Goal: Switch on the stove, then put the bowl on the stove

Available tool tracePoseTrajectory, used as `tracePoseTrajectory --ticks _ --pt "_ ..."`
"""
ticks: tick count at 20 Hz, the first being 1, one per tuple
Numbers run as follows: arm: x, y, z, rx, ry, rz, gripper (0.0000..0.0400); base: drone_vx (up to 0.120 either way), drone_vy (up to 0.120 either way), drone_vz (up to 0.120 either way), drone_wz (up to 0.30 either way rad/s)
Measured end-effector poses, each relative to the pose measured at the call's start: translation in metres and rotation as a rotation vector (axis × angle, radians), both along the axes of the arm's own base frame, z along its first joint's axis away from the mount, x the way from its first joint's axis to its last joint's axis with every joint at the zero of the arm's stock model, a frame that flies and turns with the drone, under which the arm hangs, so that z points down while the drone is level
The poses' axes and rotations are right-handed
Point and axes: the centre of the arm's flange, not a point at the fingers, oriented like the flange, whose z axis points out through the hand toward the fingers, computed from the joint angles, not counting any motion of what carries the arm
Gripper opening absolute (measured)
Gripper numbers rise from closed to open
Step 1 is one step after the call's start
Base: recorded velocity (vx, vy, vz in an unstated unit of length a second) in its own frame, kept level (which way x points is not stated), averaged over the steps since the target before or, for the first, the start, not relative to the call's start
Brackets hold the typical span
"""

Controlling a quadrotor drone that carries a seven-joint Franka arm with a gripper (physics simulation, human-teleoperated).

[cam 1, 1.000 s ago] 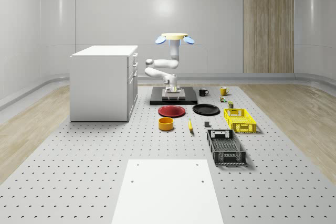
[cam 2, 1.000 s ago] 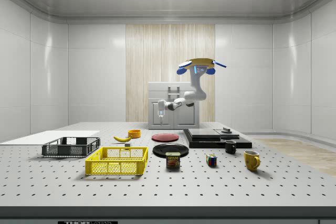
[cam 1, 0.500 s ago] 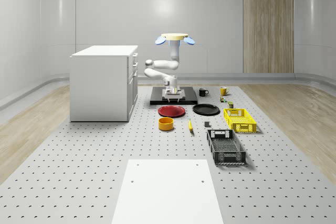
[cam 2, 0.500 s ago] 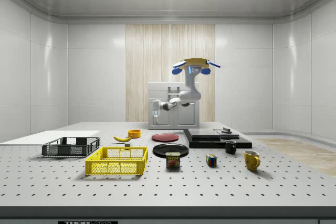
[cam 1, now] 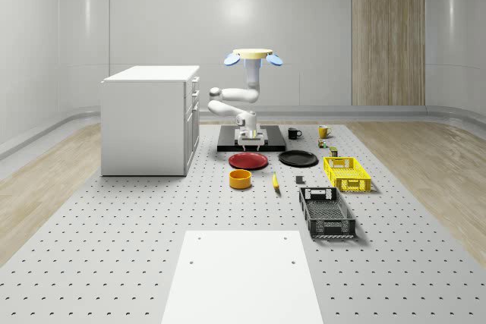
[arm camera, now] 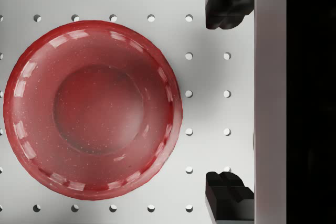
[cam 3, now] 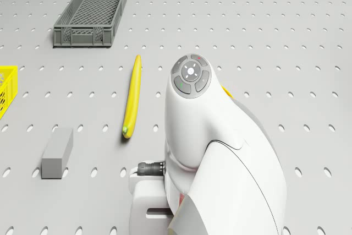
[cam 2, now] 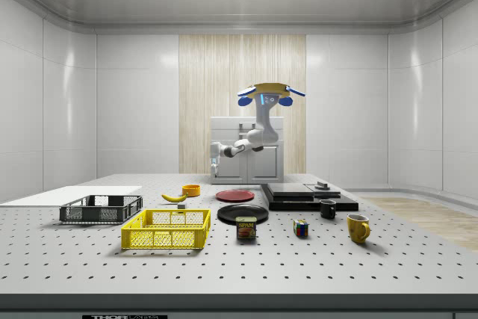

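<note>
Bowl (cam 1: pixel 240 179), orange-yellow, resting on the perforated table (cam 1: pixel 114 233), just in front of the red plate (cam 1: pixel 248 161) and well apart from the stove (cam 1: pixel 228 143), the flat black slab toward the table's far end. In the side view we see the bowl (cam 2: pixel 191 190) beside the banana (cam 2: pixel 174 197). A black plate (cam 1: pixel 298 158) lies beside the red one, and a yellow crate (cam 1: pixel 347 173) and a dark grey crate (cam 1: pixel 326 212) stand on the whole-scene view's right. We place the drone (cam 1: pixel 252 55) hovering above the stove's near part, next to the white cabinet (cam 1: pixel 148 119), its arm folded downward. The gripper (cam 1: pixel 250 139) hangs over the table in front of the stove, near the red plate. In the wrist view the gripper (arm camera: pixel 226 100) looks down on the table beside the red plate (arm camera: pixel 93 109); its fingertips (arm camera: pixel 226 4) stand wide apart, released, with nothing between them. The drone view shows the banana (cam 3: pixel 132 96) and a small grey block (cam 3: pixel 57 153) on the table.
</note>
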Motion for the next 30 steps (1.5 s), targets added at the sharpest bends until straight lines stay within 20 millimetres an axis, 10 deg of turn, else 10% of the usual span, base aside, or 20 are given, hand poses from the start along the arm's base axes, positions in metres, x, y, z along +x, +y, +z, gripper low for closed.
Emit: tracePoseTrajectory --ticks 30 --pt "0.0 0.0 0.0 0.0 0.0 0.0 0.04 0.12 0.0 0.0 0.0"
